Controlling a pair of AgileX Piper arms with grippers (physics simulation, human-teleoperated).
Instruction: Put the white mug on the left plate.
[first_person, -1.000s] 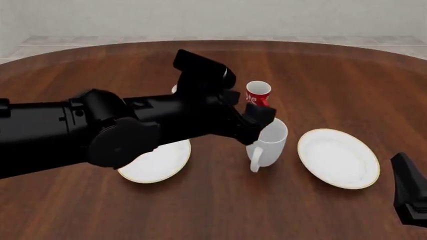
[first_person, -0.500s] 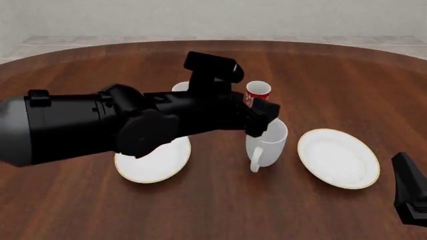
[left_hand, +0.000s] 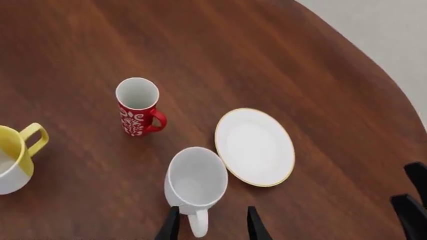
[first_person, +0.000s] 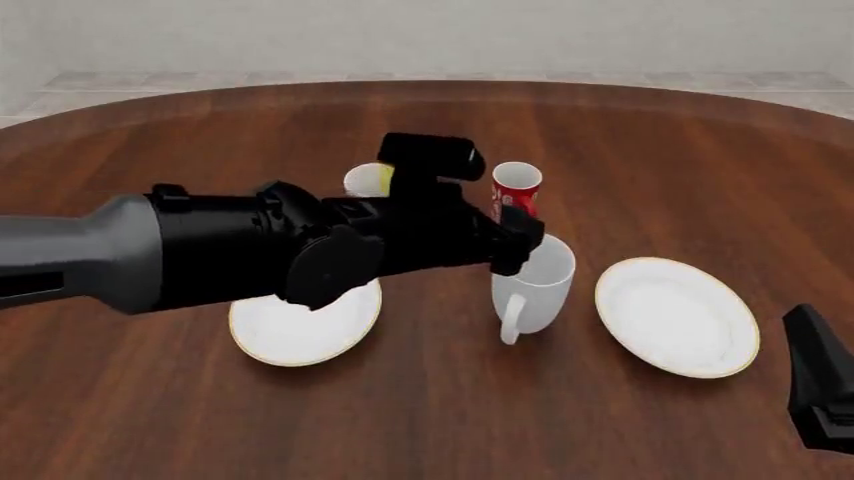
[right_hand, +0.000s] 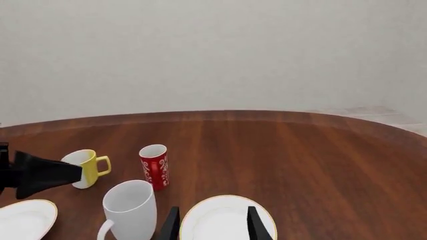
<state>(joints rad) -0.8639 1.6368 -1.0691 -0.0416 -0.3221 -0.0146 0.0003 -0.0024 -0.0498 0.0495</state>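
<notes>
Your left gripper (left_hand: 210, 225) hangs over the white mug (first_person: 534, 290), fingers apart either side of the handle, nothing clamped yet. Over the last second your arm has shifted only slightly and stayed above it. The mug stands upright on the table, between the plates; the left plate (first_person: 287, 335) waits beside it. Your right gripper (right_hand: 210, 225) idles open.

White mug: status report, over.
Left gripper open, straddling white mug handle. Right gripper open, idle. Mug on table, not on left plate. Red mug close behind.
</notes>
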